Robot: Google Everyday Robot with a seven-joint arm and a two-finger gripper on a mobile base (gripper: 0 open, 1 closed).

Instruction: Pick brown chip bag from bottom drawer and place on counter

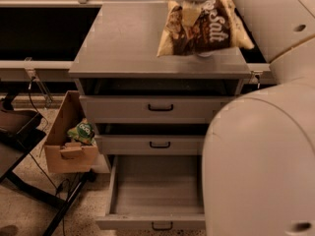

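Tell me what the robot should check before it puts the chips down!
1. Grip: ok. The gripper, at the top of the view, is shut on the brown chip bag.
2. Bag out of the bottom drawer: ok. The drawer stands open below, with no bag in it.
3. Bag over the counter: ok. It hangs above the right rear part.
4. Bag touching the counter: cannot tell. Its lower edge is close to the surface.
5. Right bag: ok. The green snack bag sits in the cardboard box on the left.
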